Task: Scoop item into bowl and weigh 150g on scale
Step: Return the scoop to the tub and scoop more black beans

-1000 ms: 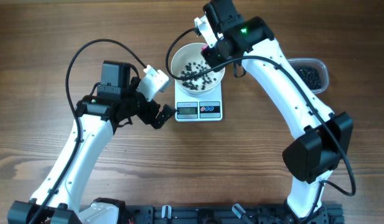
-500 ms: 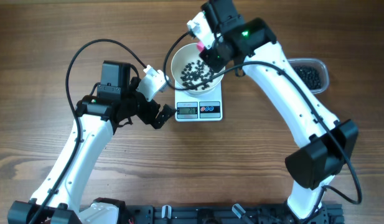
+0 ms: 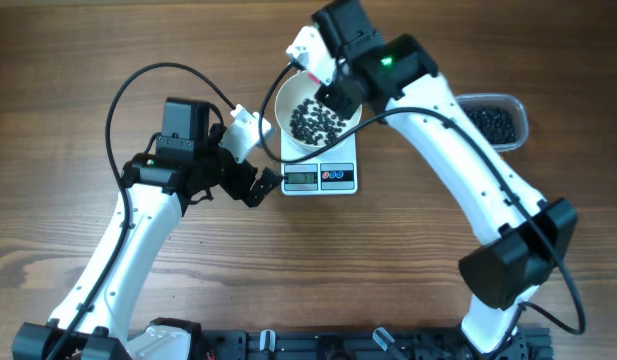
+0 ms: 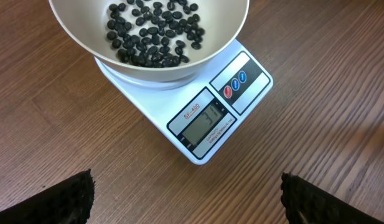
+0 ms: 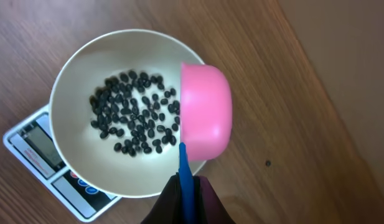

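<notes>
The white bowl (image 3: 287, 126) stands on the scale (image 3: 347, 166), and the item, small black beans (image 3: 316, 118), lies loose in its bottom. My right gripper (image 5: 187, 198) is shut on the blue handle of a pink scoop (image 5: 206, 118). The scoop hangs over the bowl's (image 5: 73, 112) right rim, turned on its side with its mouth toward the beans (image 5: 137, 121). To the left of the scale, my left gripper (image 3: 256, 185) stands open above bare wood. In the left wrist view its fingertips (image 4: 72, 200) sit wide apart, short of the scale (image 4: 241, 93) and bowl (image 4: 241, 25).
A clear plastic tub (image 3: 518, 104) holding more black beans stands at the right, beyond the right arm's forearm. Cables loop from both wrists near the bowl's left side. The arm bases line the table's front edge.
The right wrist has shifted left and farther back over the bowl's rim, rolling the scoop. The beans in the bowl lie more gathered. The left arm has not moved.
</notes>
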Controlling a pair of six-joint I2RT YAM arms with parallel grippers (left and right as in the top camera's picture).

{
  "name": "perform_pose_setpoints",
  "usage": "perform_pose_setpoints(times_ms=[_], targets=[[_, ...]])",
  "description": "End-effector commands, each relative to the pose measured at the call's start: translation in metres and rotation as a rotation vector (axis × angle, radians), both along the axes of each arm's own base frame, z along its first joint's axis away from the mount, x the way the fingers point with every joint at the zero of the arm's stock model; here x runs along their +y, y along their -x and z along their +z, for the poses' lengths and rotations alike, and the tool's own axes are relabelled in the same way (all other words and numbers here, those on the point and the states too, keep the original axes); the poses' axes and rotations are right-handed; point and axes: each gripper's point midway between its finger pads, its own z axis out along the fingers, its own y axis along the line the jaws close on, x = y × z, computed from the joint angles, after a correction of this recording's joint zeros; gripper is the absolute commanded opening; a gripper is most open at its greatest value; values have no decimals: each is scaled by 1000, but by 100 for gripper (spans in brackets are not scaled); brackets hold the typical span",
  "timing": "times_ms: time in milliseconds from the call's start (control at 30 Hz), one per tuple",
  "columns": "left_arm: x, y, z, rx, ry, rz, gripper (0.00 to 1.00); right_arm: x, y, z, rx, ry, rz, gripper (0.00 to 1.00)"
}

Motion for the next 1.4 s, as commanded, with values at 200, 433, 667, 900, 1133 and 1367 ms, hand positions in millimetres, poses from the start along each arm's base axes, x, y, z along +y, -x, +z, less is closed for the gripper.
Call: perform_pose_setpoints(times_ms=[200, 433, 667, 900, 1133, 1367], targets=[[-2, 2, -1, 6, 14, -11, 100, -151, -1, 81, 17, -299, -399, 4], [-2, 2, -1, 5, 14, -11, 100, -250, 38, 36, 264, -215, -676, 4], [-2, 2, -1, 5, 14, -11, 100, -290, 36, -23, 418, -50, -795, 4], [-2, 2, -1, 5, 14, -11, 100, -322, 22, -49, 390, 94, -935, 4], [-2, 2, -1, 6, 14, -11, 100, -327, 14, -75, 417, 128, -944, 4], [-2, 2, -1, 5, 14, -11, 100, -310, 16, -91, 487, 106, -918, 4]])
